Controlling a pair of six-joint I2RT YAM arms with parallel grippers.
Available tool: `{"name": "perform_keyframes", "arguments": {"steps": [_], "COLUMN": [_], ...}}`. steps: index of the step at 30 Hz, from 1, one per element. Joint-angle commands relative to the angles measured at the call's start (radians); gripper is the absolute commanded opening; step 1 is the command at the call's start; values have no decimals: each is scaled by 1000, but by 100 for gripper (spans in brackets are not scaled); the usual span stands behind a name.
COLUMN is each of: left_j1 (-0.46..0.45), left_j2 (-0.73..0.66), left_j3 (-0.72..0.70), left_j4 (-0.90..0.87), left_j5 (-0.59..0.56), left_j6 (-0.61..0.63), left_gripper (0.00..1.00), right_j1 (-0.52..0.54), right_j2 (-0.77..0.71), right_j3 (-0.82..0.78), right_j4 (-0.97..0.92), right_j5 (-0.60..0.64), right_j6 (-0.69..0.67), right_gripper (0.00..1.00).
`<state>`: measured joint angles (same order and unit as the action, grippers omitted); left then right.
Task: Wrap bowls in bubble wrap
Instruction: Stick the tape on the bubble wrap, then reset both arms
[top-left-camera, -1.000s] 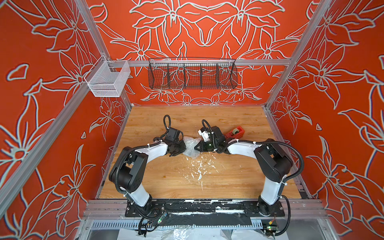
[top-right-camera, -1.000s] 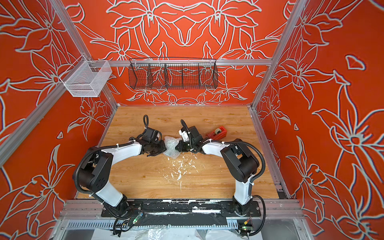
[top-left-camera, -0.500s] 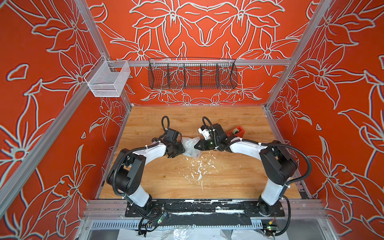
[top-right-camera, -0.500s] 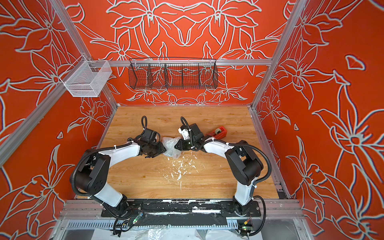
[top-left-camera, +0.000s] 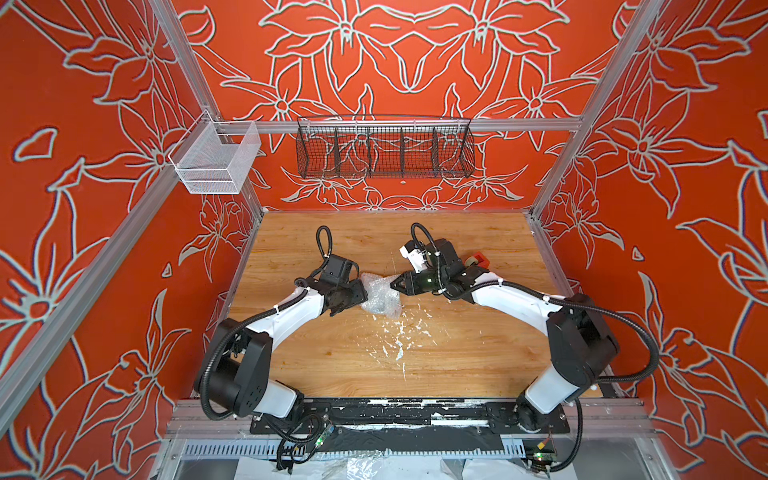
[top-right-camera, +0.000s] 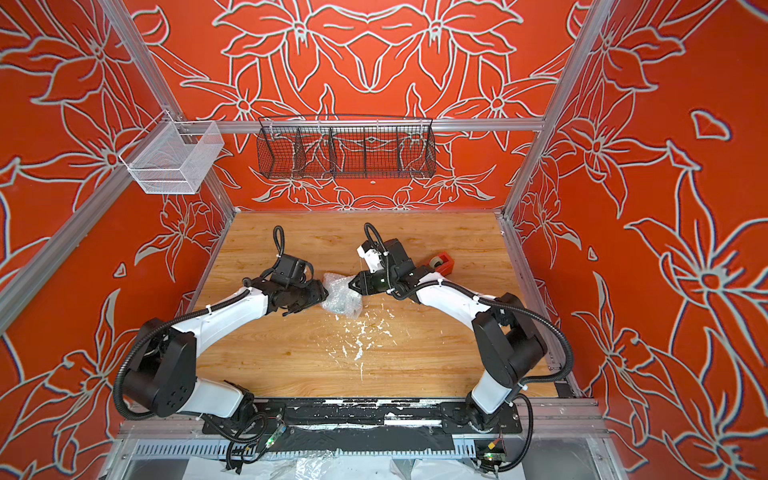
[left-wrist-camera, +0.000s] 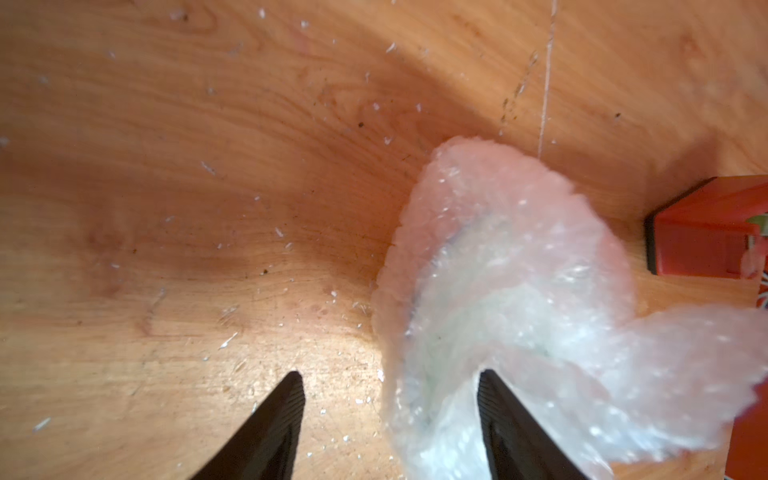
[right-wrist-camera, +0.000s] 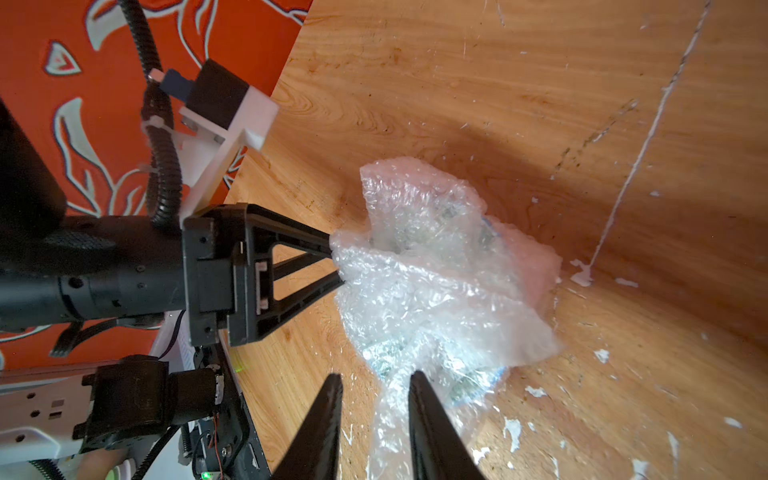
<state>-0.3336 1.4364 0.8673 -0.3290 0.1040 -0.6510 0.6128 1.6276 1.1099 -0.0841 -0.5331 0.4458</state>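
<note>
The bubble wrap (top-left-camera: 380, 297) (top-right-camera: 340, 297) lies bunched in a clear bundle at mid-table between both arms. Through it the bowl (right-wrist-camera: 465, 384) shows only as green prints and a bit of blue rim. My left gripper (top-left-camera: 362, 294) (top-right-camera: 324, 295) (left-wrist-camera: 390, 380) is open at the bundle's left side, with wrap bulging between its jaws and against one finger (left-wrist-camera: 494, 399); its tips (right-wrist-camera: 336, 262) touch the wrap. My right gripper (top-left-camera: 392, 284) (top-right-camera: 351, 286) (right-wrist-camera: 376, 378) is open at the bundle's right side, a loose tail of wrap lying in the gap beside one finger (right-wrist-camera: 419, 399).
A red tape dispenser (top-left-camera: 478, 261) (top-right-camera: 442, 262) (left-wrist-camera: 706, 232) stands behind my right wrist, right of the table's middle. White scraps (top-left-camera: 399, 336) litter the wooden table (top-left-camera: 332, 361) in front of the bundle. A black wire basket (top-left-camera: 384, 147) and a white one (top-left-camera: 214, 160) hang on the walls.
Both grippers, shut on the wrap a second ago, have opened, the left one wider. The bundle has loosened and spread a little between them.
</note>
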Motion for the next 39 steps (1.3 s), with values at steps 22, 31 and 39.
{"name": "perform_keyframes", "arguments": {"steps": [22, 31, 39], "left_j1": [84, 177, 279], "left_j2": [-550, -562, -356], "left_j3": [-369, -608, -630], "left_j4": [286, 685, 886], "left_j5": [-683, -645, -496], "left_j6": [312, 537, 542], "left_gripper": [97, 97, 97], "right_j1": [-249, -394, -473], "right_j2": [-569, -637, -418], "right_j3": [-492, -727, -850], "right_j4": [44, 392, 820], "right_j5": [933, 1117, 990], "right_j6": [-181, -358, -432], "right_gripper": [97, 97, 97]}}
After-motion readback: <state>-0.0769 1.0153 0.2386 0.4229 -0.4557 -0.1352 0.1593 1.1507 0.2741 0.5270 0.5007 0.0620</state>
